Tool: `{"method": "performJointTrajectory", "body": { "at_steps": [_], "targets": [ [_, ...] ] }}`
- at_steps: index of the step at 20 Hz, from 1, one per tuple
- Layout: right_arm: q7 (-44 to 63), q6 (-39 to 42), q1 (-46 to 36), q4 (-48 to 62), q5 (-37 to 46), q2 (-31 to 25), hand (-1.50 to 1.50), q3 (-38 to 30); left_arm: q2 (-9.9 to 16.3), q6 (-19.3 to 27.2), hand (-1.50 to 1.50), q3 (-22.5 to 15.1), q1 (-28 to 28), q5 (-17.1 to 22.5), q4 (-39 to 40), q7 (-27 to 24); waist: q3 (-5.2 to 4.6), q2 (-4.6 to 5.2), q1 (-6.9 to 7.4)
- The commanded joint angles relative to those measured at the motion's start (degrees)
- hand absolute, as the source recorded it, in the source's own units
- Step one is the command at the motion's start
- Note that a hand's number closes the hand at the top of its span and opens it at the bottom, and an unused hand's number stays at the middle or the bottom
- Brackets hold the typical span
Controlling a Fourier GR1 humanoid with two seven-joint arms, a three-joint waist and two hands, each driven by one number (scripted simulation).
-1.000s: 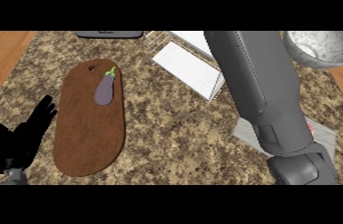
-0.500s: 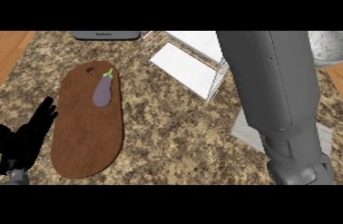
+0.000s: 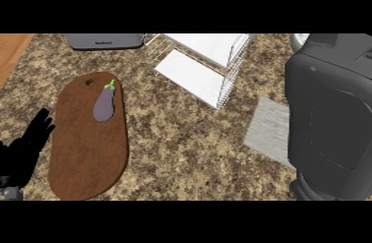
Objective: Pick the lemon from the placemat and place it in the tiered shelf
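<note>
I see a counter [image 3: 189,138] of speckled brown and beige stone, granite by the look of it, with a wooden strip [image 3: 13,50] of warm orange tone at its far left edge. The brown board [image 3: 87,153] looks like matt wood, smooth, with a small hole near its top. The eggplant [image 3: 105,104] on it has a smooth, dull purple skin. The tiered shelf [image 3: 210,65] shows thin white wire and flat white matt panels. The placemat [image 3: 270,131] looks like grey woven cloth. My right forearm [image 3: 330,119] is smooth grey plastic with a faint sheen; my left hand [image 3: 25,148] is matt black.
</note>
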Motion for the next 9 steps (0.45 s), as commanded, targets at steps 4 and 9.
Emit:
{"method": "performJointTrajectory", "body": {
  "at_steps": [4, 9],
  "targets": [
    [11.0, 20.3, 4.0, -17.4, 0.0, 0.0, -1.50, -0.8, -0.2, 0.6, 0.00, 0.6, 2.5, -0.3, 0.2, -0.1, 0.09, -1.32, -2.67],
    [10.1, 28.4, 6.2, -28.7, -0.8, 0.0, -1.50, -2.5, 0.9, -0.1, 0.00, 2.4, 4.0, 0.9, -0.8, -0.5, 0.08, -2.00, -3.50]
  ]
}}
